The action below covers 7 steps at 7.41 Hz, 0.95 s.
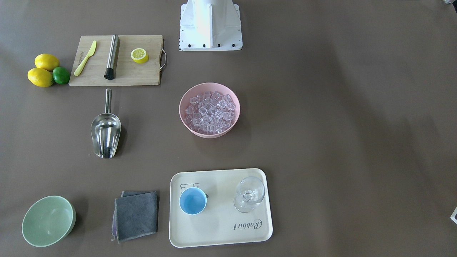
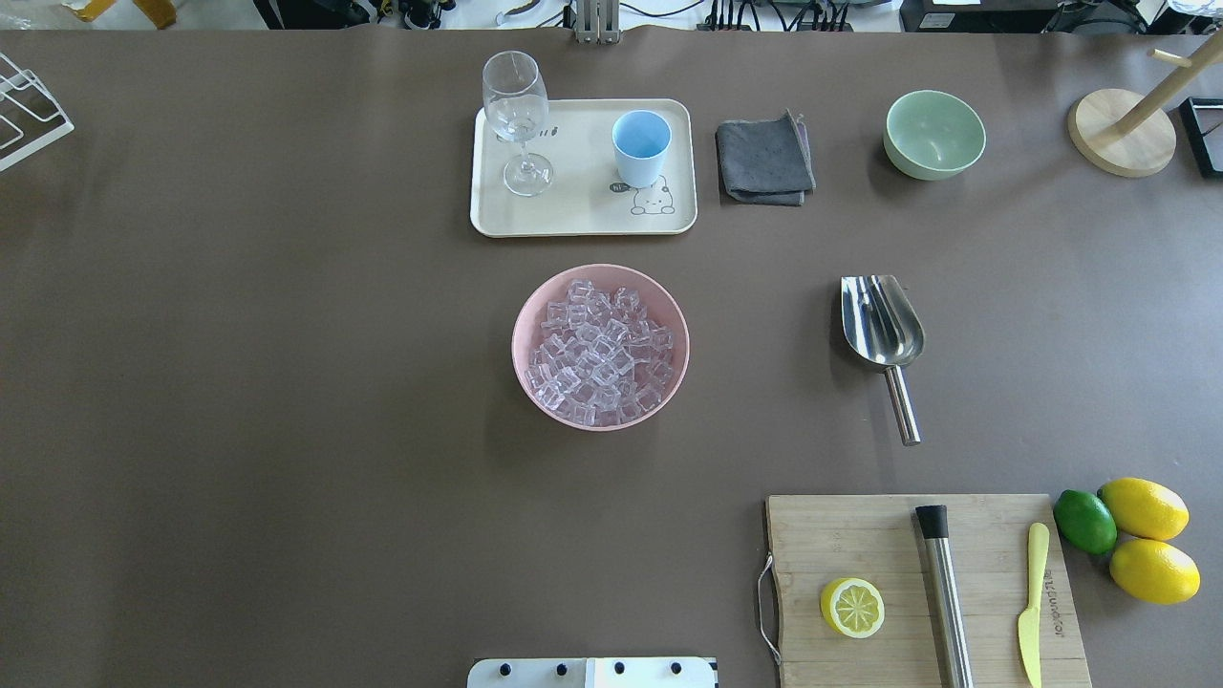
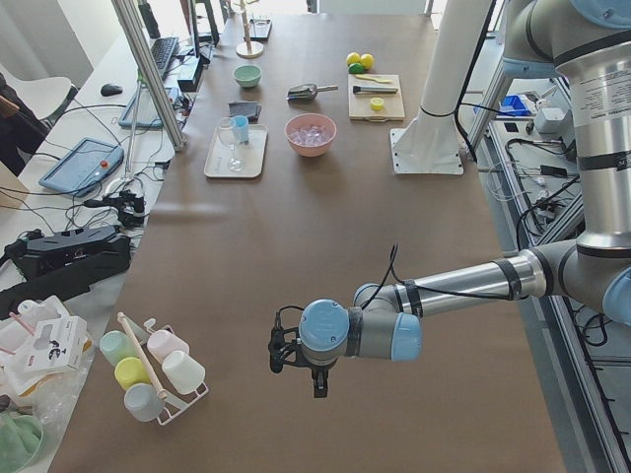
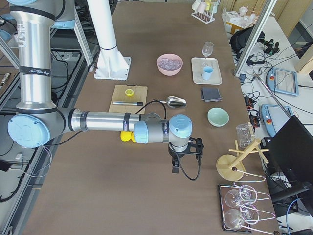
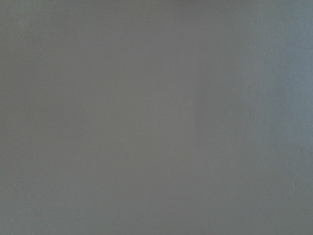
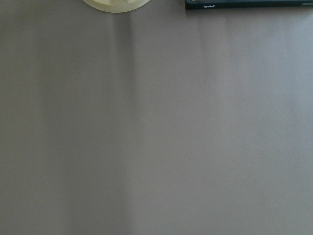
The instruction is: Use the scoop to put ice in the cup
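Note:
The ice (image 2: 600,349) fills a pink bowl (image 2: 521,325) at the table's middle; the ice also shows in the front-facing view (image 1: 210,112). The light-blue cup (image 2: 640,146) stands upright and empty on a cream tray (image 2: 573,215) beyond the bowl. The steel scoop (image 2: 881,325) lies on the table to the bowl's right, handle toward the robot. My left gripper (image 3: 317,384) hangs over bare table far to the left of these things. My right gripper (image 4: 175,168) hangs far to the right. I cannot tell whether either is open or shut.
A wine glass (image 2: 517,119) shares the tray. A grey cloth (image 2: 764,158) and a pale green bowl (image 2: 933,134) lie right of it. A cutting board (image 2: 927,592) holds a lemon half, a steel rod and a yellow knife. Two lemons and a lime (image 2: 1084,521) sit beside it.

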Motion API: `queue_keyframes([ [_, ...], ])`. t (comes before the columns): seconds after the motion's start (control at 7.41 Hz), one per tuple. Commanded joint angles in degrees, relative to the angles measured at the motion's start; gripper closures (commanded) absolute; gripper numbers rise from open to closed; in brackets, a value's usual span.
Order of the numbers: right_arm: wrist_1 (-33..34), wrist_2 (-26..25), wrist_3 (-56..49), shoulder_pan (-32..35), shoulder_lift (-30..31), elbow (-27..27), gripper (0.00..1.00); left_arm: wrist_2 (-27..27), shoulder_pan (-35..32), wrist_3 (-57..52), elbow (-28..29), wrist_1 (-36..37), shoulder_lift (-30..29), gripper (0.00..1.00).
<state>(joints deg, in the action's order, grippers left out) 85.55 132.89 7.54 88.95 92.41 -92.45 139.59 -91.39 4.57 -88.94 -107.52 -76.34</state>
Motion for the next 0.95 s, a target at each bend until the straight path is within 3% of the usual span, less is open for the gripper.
queue_keyframes([
  [0.0, -0.21, 0.0, -0.07, -0.09, 0.49, 0.26, 0.0, 0.25, -0.01, 0.0, 0.26, 0.47, 0.75, 0.02],
  [0.81, -0.12, -0.17, 1.67, -0.09, 0.41, -1.23, 0.0, -0.19, 0.16, 0.34, -0.36, 1.79, 1.45, 0.02],
])
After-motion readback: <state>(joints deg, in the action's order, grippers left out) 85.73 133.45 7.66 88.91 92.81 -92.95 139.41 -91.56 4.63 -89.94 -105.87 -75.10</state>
